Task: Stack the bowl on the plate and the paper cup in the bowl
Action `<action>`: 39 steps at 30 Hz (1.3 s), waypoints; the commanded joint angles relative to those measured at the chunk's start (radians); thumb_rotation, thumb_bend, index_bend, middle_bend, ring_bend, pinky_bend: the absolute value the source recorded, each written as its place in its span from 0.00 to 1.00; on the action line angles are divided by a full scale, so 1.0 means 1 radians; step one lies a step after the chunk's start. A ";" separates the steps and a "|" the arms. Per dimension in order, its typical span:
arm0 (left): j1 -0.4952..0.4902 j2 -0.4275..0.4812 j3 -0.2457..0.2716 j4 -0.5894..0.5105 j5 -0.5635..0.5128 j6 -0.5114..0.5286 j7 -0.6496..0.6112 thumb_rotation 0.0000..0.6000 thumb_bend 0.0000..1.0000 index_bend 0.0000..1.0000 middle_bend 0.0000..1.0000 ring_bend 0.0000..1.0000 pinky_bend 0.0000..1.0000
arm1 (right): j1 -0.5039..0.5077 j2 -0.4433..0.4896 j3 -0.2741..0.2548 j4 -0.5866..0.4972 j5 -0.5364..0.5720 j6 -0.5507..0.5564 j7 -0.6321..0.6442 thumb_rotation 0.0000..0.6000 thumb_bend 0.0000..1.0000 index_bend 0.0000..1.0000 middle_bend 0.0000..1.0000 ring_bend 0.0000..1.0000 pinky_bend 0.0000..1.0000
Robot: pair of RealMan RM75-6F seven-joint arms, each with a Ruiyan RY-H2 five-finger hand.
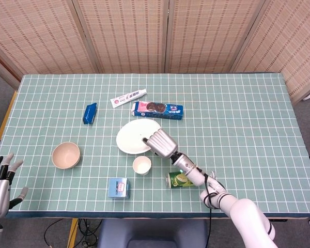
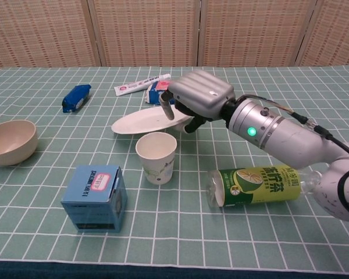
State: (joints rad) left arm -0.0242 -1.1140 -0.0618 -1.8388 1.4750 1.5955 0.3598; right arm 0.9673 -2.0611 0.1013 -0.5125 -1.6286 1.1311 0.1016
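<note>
Left hand (image 1: 0, 183) sits off the table's near-left corner, fingers spread, holding nothing, and the smooth cream bowl (image 1: 66, 155) rests on the gridded green cloth (image 1: 237, 103). Mid-table, the glossy white plate (image 1: 134, 136) hangs tilted in the metallic right hand's (image 1: 161, 143) grasp. The printed paper cup (image 1: 142, 165) stands upright just in front of it.

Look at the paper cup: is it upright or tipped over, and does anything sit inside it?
Upright. The cup stands on its base with its open rim facing up, and the head view shows an empty white inside.
</note>
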 commanded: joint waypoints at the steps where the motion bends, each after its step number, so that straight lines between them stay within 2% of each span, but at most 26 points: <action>1: 0.000 -0.001 0.001 -0.001 0.003 0.001 0.002 1.00 0.25 0.18 0.03 0.01 0.09 | -0.002 0.023 0.002 -0.045 0.019 -0.033 -0.032 1.00 0.14 0.43 0.86 0.90 1.00; 4: 0.002 -0.001 0.001 -0.003 0.003 0.003 0.005 1.00 0.25 0.18 0.03 0.01 0.09 | 0.000 0.043 0.010 -0.095 0.037 -0.065 -0.060 1.00 0.04 0.36 0.85 0.89 1.00; 6: 0.003 0.000 0.001 -0.004 0.004 0.006 0.005 1.00 0.25 0.18 0.03 0.01 0.09 | 0.001 0.062 0.018 -0.135 0.053 -0.087 -0.083 1.00 0.00 0.31 0.83 0.88 1.00; 13: 0.003 0.004 0.002 -0.007 0.007 0.004 0.008 1.00 0.25 0.18 0.03 0.01 0.09 | -0.011 0.158 0.027 -0.299 0.102 -0.169 -0.181 1.00 0.00 0.15 0.79 0.85 1.00; 20: -0.001 0.003 0.002 -0.005 0.011 -0.001 0.007 1.00 0.25 0.18 0.03 0.00 0.09 | -0.030 0.266 0.031 -0.445 0.142 -0.215 -0.270 1.00 0.00 0.07 0.77 0.84 1.00; 26: -0.014 0.012 -0.007 -0.003 0.011 -0.016 0.011 1.00 0.25 0.18 0.03 0.00 0.09 | -0.091 0.365 0.030 -0.560 0.150 -0.139 -0.298 1.00 0.00 0.07 0.77 0.84 1.00; 34: -0.071 0.035 -0.028 0.017 0.004 -0.089 0.015 1.00 0.25 0.19 0.03 0.01 0.09 | -0.239 0.546 0.018 -0.752 0.181 0.022 -0.371 1.00 0.00 0.07 0.74 0.80 1.00; 39: -0.112 0.044 -0.043 0.028 -0.020 -0.152 -0.020 1.00 0.25 0.19 0.03 0.01 0.09 | -0.336 0.638 0.005 -0.846 0.204 0.114 -0.391 1.00 0.02 0.14 0.69 0.72 0.98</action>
State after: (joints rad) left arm -0.1254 -1.0739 -0.0990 -1.8157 1.4625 1.4560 0.3478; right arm 0.6616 -1.4512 0.1139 -1.3286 -1.4376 1.2196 -0.2765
